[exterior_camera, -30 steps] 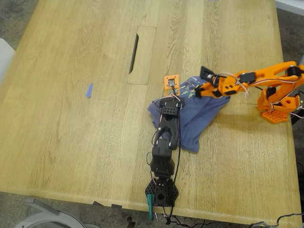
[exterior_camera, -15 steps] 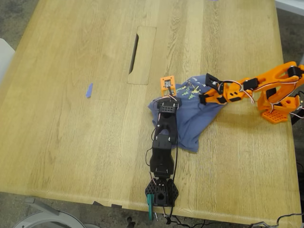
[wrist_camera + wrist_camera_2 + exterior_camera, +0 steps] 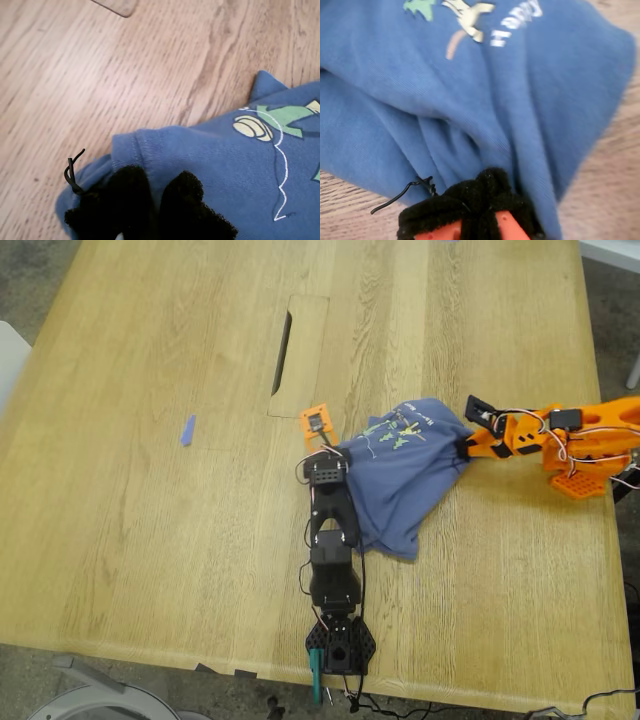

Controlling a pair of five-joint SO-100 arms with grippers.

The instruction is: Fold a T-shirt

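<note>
- Currently the T-shirt lies bunched on the table, stretched between both arms.
- My first gripper is clenched on its hem; my second gripper pinches gathered folds.
- Risk: uneven pulling could yank cloth free or tighten the bunching.

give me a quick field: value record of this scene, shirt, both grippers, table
T-shirt: slate-blue, bunched, print facing up
my first gripper: black arm, fingers pinched on a hemmed shirt edge
my second gripper: orange arm, fingers closed on gathered shirt folds
table: light wood, slot cutout near centre
blue scrap: lies apart from the shirt, toward the exterior view's left
</note>
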